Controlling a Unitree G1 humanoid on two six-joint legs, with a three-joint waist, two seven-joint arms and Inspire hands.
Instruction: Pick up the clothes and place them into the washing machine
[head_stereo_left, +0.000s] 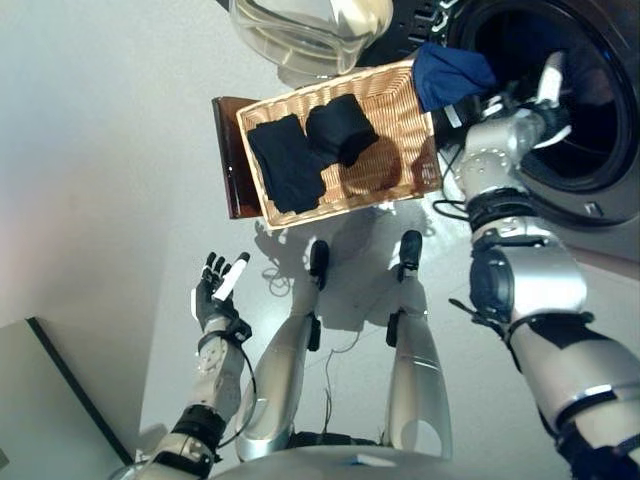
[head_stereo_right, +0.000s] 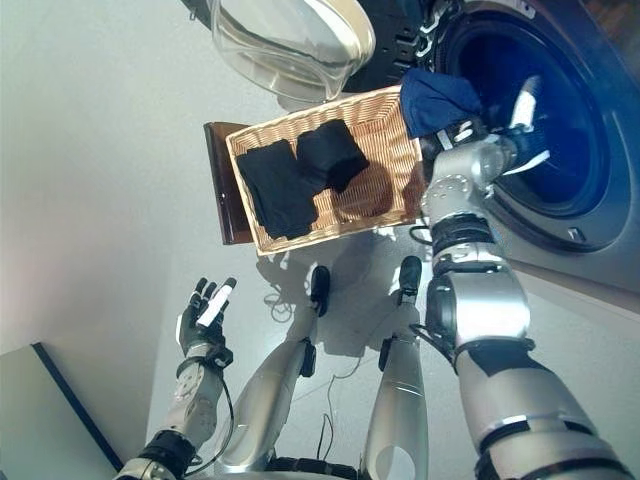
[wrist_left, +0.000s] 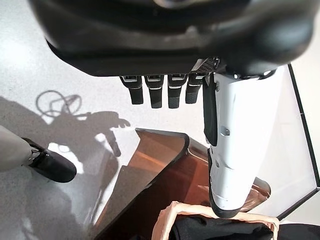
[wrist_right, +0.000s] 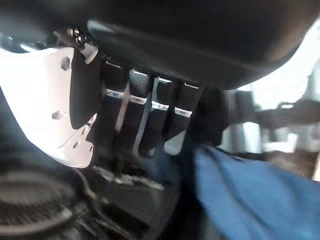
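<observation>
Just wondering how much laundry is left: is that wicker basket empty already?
No, the wicker basket holds two dark folded clothes, while a blue garment hangs at the washing machine opening.

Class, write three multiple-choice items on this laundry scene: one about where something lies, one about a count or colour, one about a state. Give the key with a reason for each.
1. Where is the blue cloth?
A. at the washing machine's opening, over the basket's corner
B. on the floor by the left hand
C. folded under the dark clothes

2. How many dark clothes lie in the basket?
A. none
B. two
C. five

3. What state is the washing machine's door in?
A. shut
B. swung open
C. removed and lying in the basket

Key: 1 A, the blue cloth hangs beside the right hand at the washing machine drum's rim. 2 B, one flat dark garment and one bundled garment show in the basket. 3 B, the glass door stands away from the drum, whose opening is exposed.
</observation>
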